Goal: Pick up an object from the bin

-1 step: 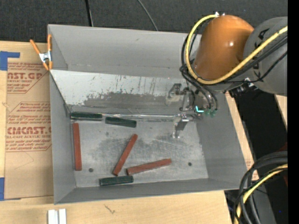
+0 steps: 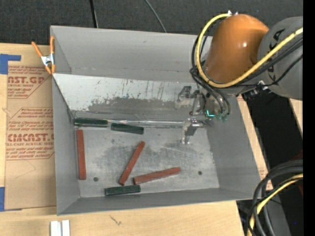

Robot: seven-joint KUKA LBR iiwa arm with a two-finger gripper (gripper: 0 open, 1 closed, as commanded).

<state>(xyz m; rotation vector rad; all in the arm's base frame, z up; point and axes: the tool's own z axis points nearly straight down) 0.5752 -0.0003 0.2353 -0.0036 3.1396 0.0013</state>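
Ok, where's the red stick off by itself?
In the camera view, the red stick lies along the bin's left wall, below a dark green stick.

one camera, above bin (image 2: 64, 112), angled down, arm at right

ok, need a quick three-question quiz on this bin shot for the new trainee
1. How many red sticks lie in the bin?
2. True or false: the gripper is over the half of the bin on the view's left.
3. What lies directly beneath the gripper? A) bare floor B) a red stick C) the bin's back wall

Key: 1) three; 2) false; 3) A
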